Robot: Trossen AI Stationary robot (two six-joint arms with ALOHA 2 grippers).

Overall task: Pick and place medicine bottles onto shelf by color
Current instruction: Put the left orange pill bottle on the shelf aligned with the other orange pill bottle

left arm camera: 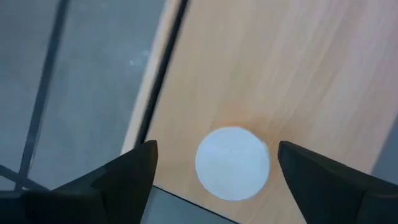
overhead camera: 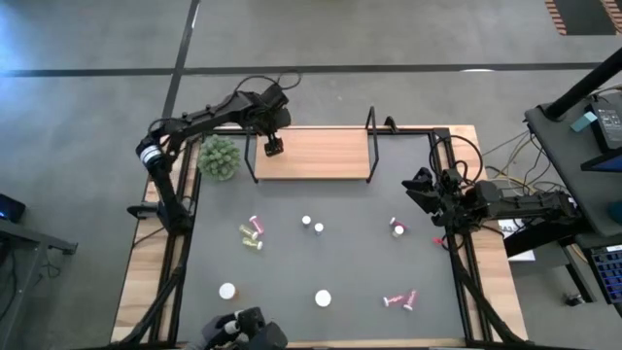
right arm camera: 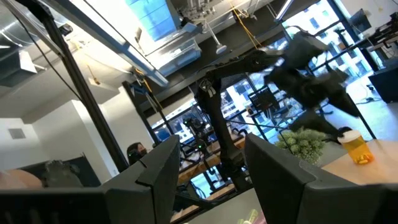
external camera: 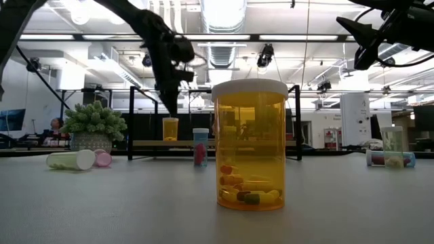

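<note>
A: Start at the left. The left gripper hangs over the left end of the shelf, fingers spread wide on either side of a white cap. The orange bottle stands upright on the board, clear of both fingers.

B: So it's let go. My advice for this step — lift straight up, no sideways drift, or a finger could clip the cap and tip it. The bottle sits near the shelf's left end and its wire frame, so there's little room for error.

A: Agreed. Beside the shelf's left end is the plant; keep off it.

B: And the rest of the bottles?

A: Still on the mat. Three lie on their sides at the left, a pinkish one and two yellow-green ones. Two small ones stand in the middle, with two white-capped ones nearer the front. Pink bottles lie at the front right.

B: Contents?

A: The big orange bottle close to the low camera holds a few capsules at its bottom, mixed colours. The others I can't make out.

B: The right gripper?

A: Raised at the mat's right edge, jaws apart, holding nothing.
</note>
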